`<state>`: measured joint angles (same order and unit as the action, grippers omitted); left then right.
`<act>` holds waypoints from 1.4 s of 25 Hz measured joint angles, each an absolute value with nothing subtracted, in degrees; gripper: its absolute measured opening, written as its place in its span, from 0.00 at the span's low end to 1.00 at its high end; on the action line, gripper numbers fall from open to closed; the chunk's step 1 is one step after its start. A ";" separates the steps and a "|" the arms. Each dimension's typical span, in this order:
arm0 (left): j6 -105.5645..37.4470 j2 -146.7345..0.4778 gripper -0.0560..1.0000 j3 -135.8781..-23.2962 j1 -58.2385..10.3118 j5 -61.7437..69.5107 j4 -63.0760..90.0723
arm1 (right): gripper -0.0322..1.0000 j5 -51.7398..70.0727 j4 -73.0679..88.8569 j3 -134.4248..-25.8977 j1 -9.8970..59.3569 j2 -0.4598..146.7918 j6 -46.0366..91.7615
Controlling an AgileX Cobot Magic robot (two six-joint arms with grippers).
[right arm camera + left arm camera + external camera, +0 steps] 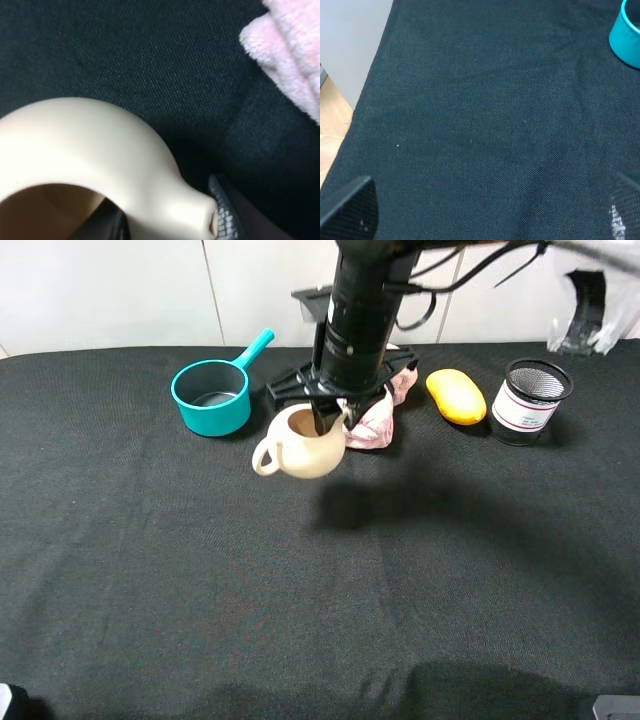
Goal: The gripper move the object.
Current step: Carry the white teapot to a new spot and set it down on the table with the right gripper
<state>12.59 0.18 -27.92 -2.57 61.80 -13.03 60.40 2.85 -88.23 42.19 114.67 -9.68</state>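
Note:
The cream teapot (300,445) is at the back middle of the black cloth, with its brown open top facing up and its loop handle to the left. My right gripper (320,418) comes straight down on it and is shut on its rim, one finger inside the opening and one outside. The right wrist view shows the teapot (85,145) close up, with the gripper (170,227) clamped on its wall. I cannot tell whether the teapot rests on the cloth. My left gripper (487,215) is open and empty over bare cloth.
A teal saucepan (212,395) stands just left of the teapot and shows in the left wrist view (627,35). A pink towel (380,415) lies right behind the teapot. A yellow object (456,396) and a black mesh cup (530,400) are further right.

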 joint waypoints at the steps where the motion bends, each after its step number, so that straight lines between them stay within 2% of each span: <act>1: 12.59 0.18 0.91 -27.92 -2.57 61.80 -13.03 | 0.27 61.58 2.71 -89.07 42.19 114.48 -9.68; 8: 12.59 0.18 0.91 -27.92 -2.57 61.80 -13.03 | 0.27 69.35 2.28 -97.91 42.19 114.30 -8.69; 15: 12.59 0.18 0.91 -27.92 -2.57 61.80 -13.03 | 0.27 69.73 1.86 -103.51 42.19 113.60 -8.19; 35: 12.59 0.18 0.91 -27.92 -2.57 61.80 -13.03 | 0.27 69.95 0.36 -104.11 42.19 113.60 -3.42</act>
<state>12.59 0.18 -27.92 -2.57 61.80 -13.03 69.95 0.36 -104.11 42.19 113.60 -3.42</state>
